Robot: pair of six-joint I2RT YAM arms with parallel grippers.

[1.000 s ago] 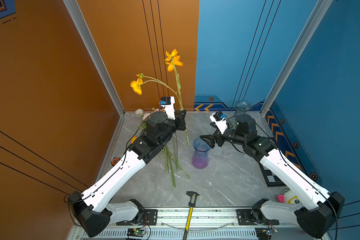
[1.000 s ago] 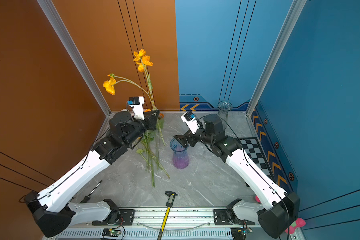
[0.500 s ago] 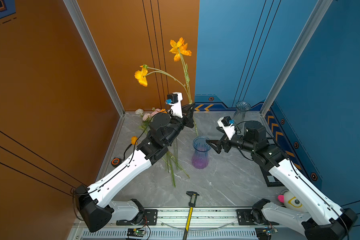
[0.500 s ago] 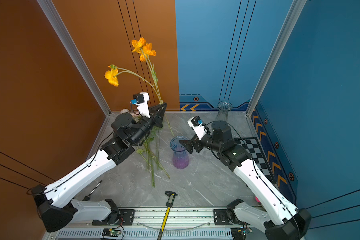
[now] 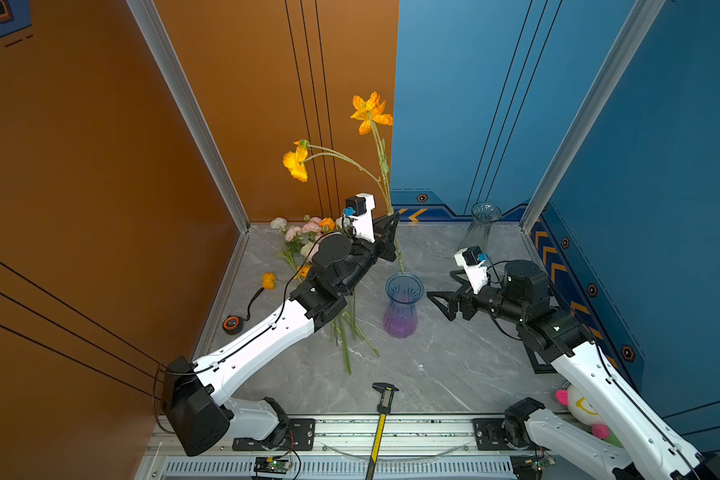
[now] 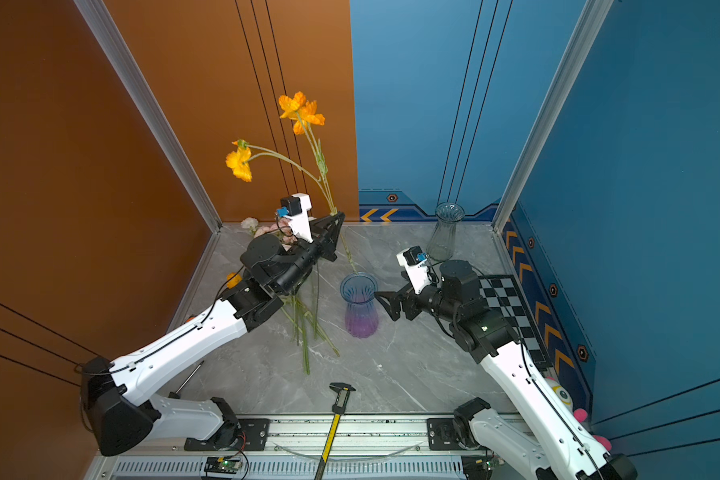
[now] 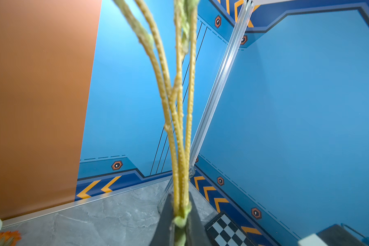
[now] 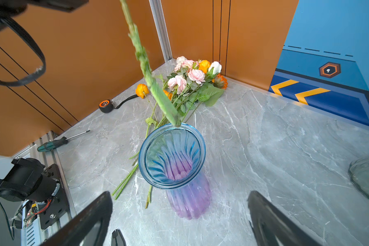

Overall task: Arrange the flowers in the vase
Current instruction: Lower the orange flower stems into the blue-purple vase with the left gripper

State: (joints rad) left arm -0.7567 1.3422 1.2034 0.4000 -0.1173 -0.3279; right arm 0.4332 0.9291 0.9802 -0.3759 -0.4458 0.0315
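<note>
Glossy ribbed glass vase [image 8: 190,200] (polished marble-look table [image 8: 275,159])

Hidden behind the left arm [image 5: 267,332], left of centre in both top views: some of the flowers [image 5: 302,232]. Cut off and blurred in the left wrist view: the held stem [image 7: 179,132]. Unclear: tip inside the vase [image 8: 190,200] or at its rim.

Left end effector [image 5: 393,215] lifted orange poppies [image 5: 371,113] toward the vase [image 5: 403,309].

We see bright, even light and soft shadows; flower stems [image 7: 180,170] blur toward twelve o'clock in the left wrist view
</note>
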